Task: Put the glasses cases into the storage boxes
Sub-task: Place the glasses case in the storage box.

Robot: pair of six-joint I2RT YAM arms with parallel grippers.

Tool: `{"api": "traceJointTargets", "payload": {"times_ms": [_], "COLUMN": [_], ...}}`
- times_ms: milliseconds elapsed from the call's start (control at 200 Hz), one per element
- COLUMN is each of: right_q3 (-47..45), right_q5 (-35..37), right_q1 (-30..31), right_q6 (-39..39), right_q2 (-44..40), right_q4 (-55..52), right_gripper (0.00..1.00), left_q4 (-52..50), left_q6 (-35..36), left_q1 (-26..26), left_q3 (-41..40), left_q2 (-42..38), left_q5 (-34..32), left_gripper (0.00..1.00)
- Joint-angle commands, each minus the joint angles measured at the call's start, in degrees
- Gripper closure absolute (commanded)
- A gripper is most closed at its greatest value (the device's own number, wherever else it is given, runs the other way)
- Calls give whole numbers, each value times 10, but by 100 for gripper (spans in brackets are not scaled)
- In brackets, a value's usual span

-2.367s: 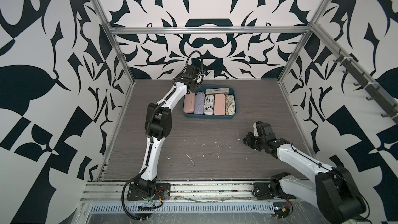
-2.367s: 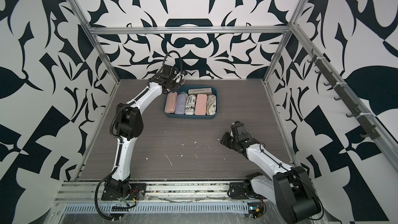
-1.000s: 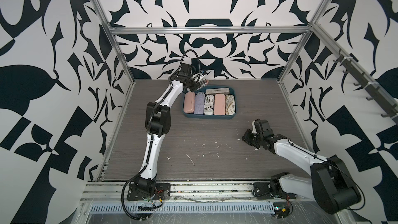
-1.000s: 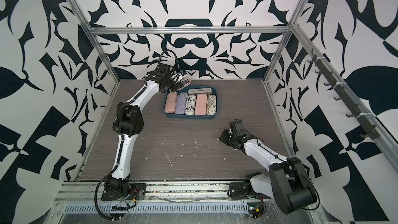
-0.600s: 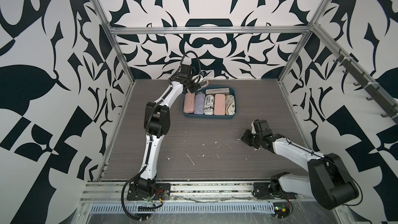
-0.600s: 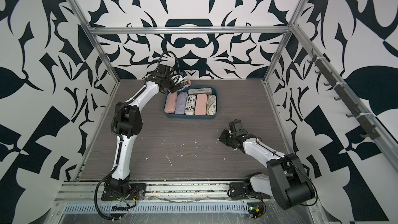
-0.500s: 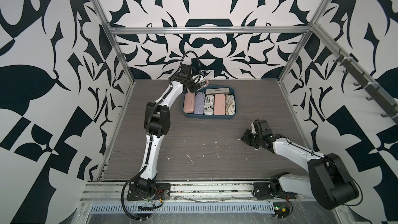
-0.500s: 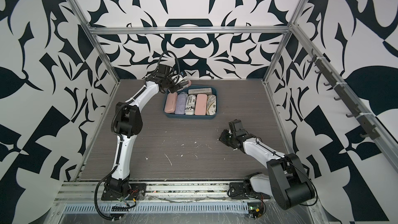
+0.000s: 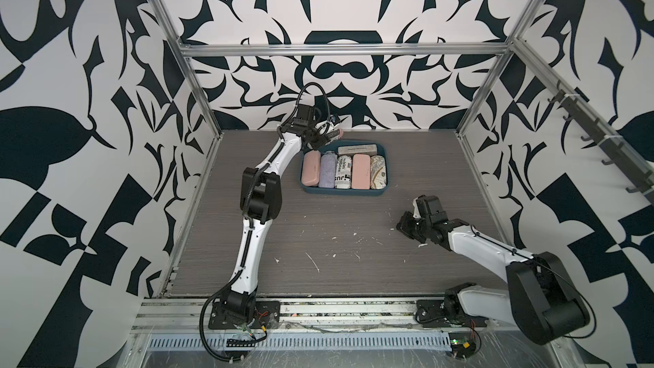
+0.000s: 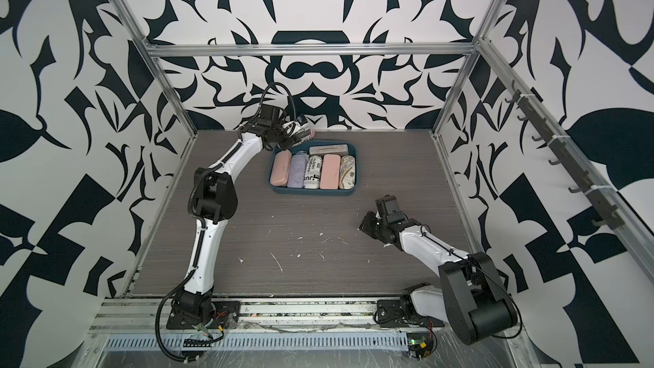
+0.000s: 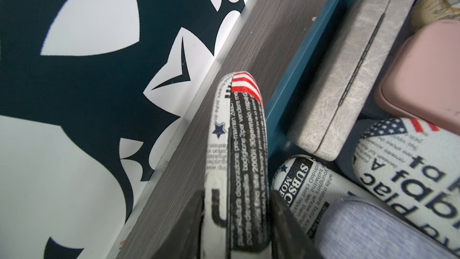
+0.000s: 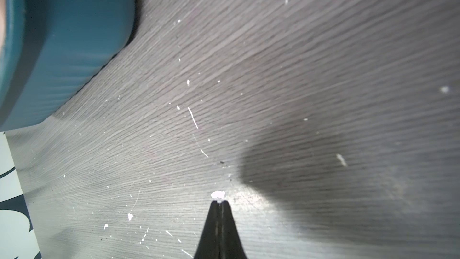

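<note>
In both top views the dark teal shallow plastic tray (image 9: 342,192), far on the grey wood-grain tabletop (image 9: 318,235), is packed with glasses cases (image 9: 361,171); none lies loose.

The left fingers (image 9: 322,136) pinch a newspaper-print flag-ended case (image 9: 335,133) above the tray's far left corner.

Left wrist view: that case hangs edge-on just outside the rim, near a grey felt case (image 11: 353,71).

Right wrist view: the right fingers (image 12: 211,230) are pressed together, empty, low over the tabletop.

This is probably the last case.
</note>
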Motion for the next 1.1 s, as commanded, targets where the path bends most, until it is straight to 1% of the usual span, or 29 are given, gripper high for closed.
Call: {"api": "traceJointTargets", "payload": {"times_ms": [0,85,205,260,370,490,605,680,785,880,1095], "right_q3": [20,21,20,18,18,17,17,16,15,13,12], "right_q5": [-2,-4,-5,-5,-5,-5,-4,-4,-3,-3,-3], "right_q1": [4,4,4,5,5,5,5,6,6,5,6], "right_q6": [0,-1,-1,-2,-2,-2,0,-1,1,1,1], "right_q2": [1,4,7,6,8,9,9,9,9,9,9], "right_q4": [1,5,6,8,9,9,10,11,12,13,14], "right_gripper": [100,100,100,100,100,100,100,100,100,100,100], "left_q4": [-2,20,67,89,81,80,84,79,68,61,55], "left_q6": [24,43,77,79,76,74,80,109,141,159,186], "left_q1": [3,3,3,3,9,16,21,26,26,27,26], "left_q3": [-40,-77,-154,-188,-186,-186,-186,-185,-184,-187,-185], "left_q2": [-7,-22,-53,-63,-63,-71,-79,-83,-86,-91,-85], "left_q5": [20,24,33,33,43,71,75,91,96,107,106], "left_gripper": [68,68,68,69,70,71,71,72,72,71,69]}}
